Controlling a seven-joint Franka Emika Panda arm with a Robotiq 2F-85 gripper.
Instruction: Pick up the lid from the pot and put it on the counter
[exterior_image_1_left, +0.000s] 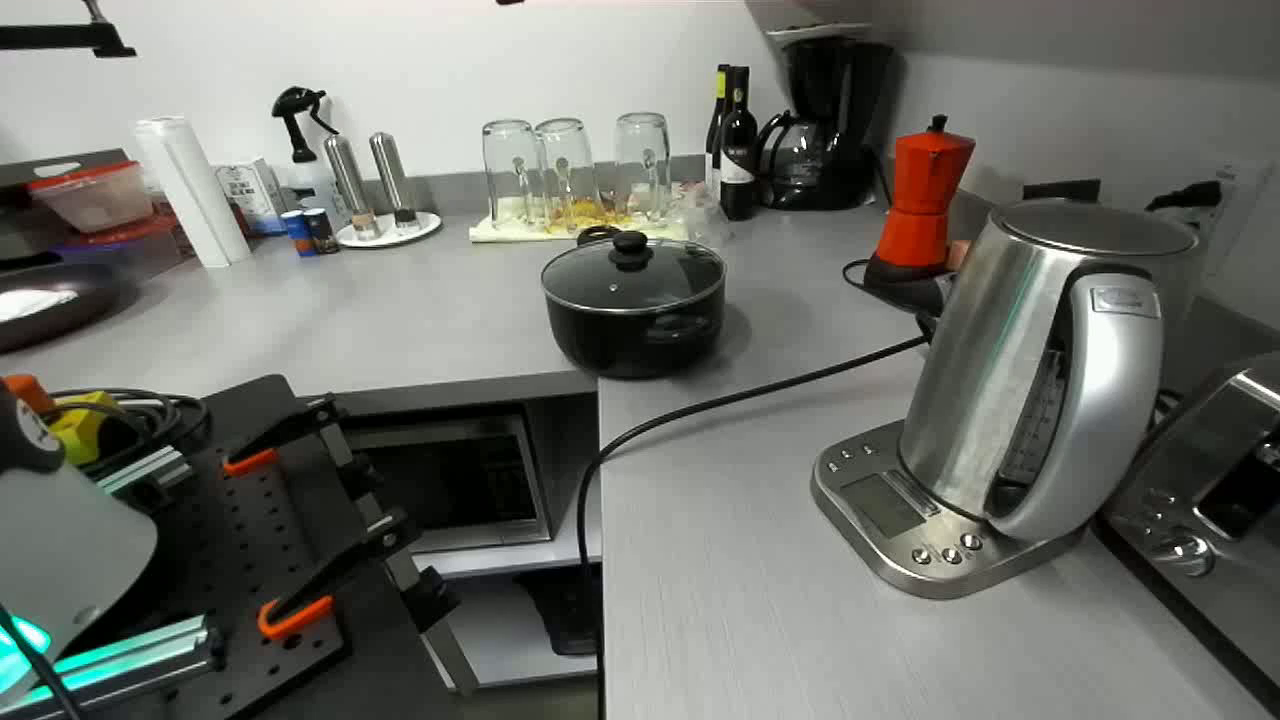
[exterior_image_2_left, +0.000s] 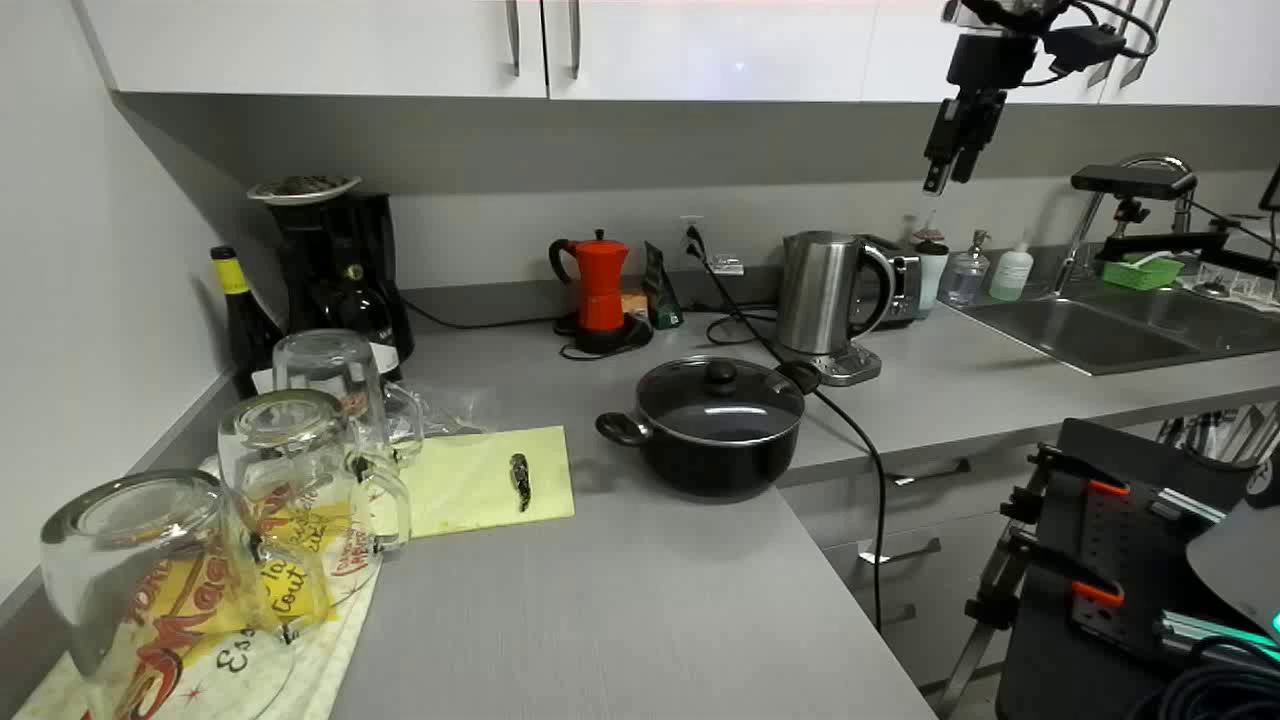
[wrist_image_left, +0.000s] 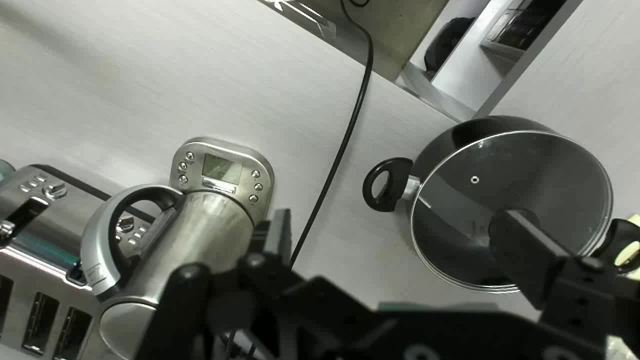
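The lid (exterior_image_1_left: 600, 275) is a see-through glass disc with a metal rim and black centre knob. It lies on the black pot (exterior_image_1_left: 620, 345), which stands at the corner of the grey counter (exterior_image_1_left: 720, 580). An exterior view also shows the lid (exterior_image_2_left: 720, 410), the pot (exterior_image_2_left: 715, 470) and the counter (exterior_image_2_left: 600, 590). My gripper (exterior_image_2_left: 950, 178) hangs high above the counter, above and to the right of the kettle in that view, pointing down. In the wrist view the gripper (wrist_image_left: 398, 216) is open and empty, fingers wide apart. One finger hides the knob of the lid (wrist_image_left: 530, 170).
A steel kettle (exterior_image_1_left: 1040, 370) stands on its base near the pot, beside a toaster (exterior_image_1_left: 1210, 510). A black cable (exterior_image_1_left: 740, 395) crosses the counter close to the pot. A red moka pot (exterior_image_2_left: 600, 285), glass mugs (exterior_image_2_left: 150, 590) and a sink (exterior_image_2_left: 1080, 330) are also there.
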